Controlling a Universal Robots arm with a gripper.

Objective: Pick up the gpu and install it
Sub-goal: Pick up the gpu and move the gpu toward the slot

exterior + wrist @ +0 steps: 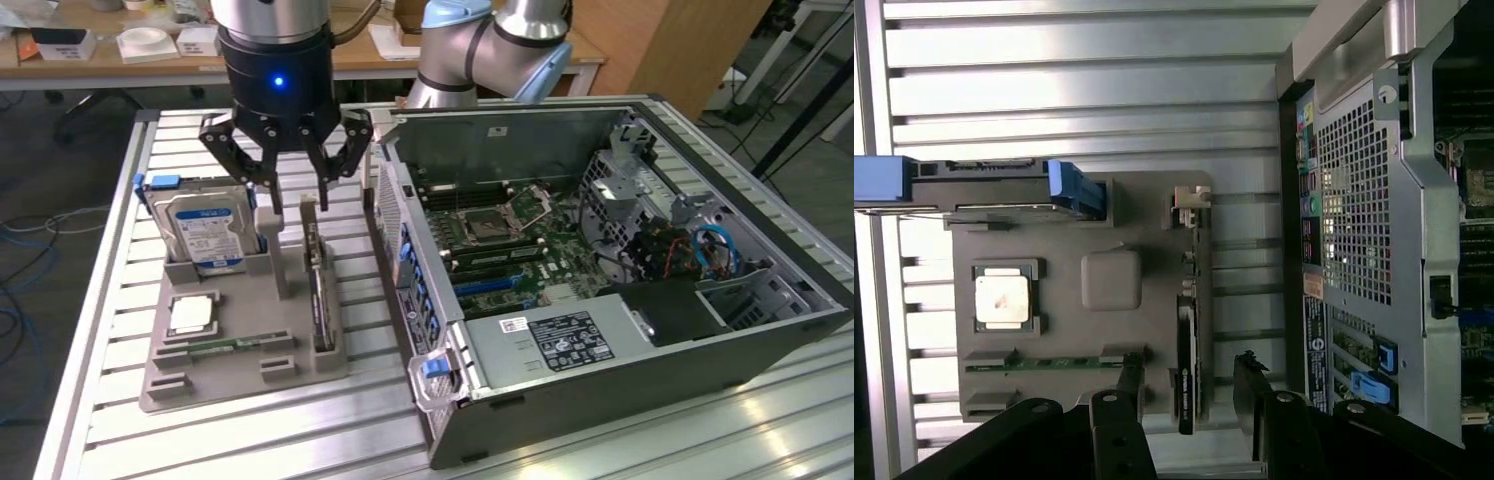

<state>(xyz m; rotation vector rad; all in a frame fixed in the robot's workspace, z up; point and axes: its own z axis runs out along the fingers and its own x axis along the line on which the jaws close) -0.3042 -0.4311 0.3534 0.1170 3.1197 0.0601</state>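
**Exterior view: fingers spread over the gpu, card in its tray slot**

My fingers hang wide apart and hold nothing. They sit above the far end of the gpu, at its 12 o'clock in the exterior view. I cannot tell whether a fingertip touches it.

The gpu stands on its long edge in a slot of the grey tray, along the tray's 3 o'clock side. This is the side nearest the open computer case. The case lies on the table at 3 o'clock of the tray, with its motherboard exposed.

From the wrist view, the gpu runs as a thin dark strip between my fingers, one fingertip on each side of it.

On the same tray, the hard drive with blue rails stands upright at 11 o'clock. The processor chip lies flat near 9 o'clock, and the green memory stick lies just beside it toward 6 o'clock.
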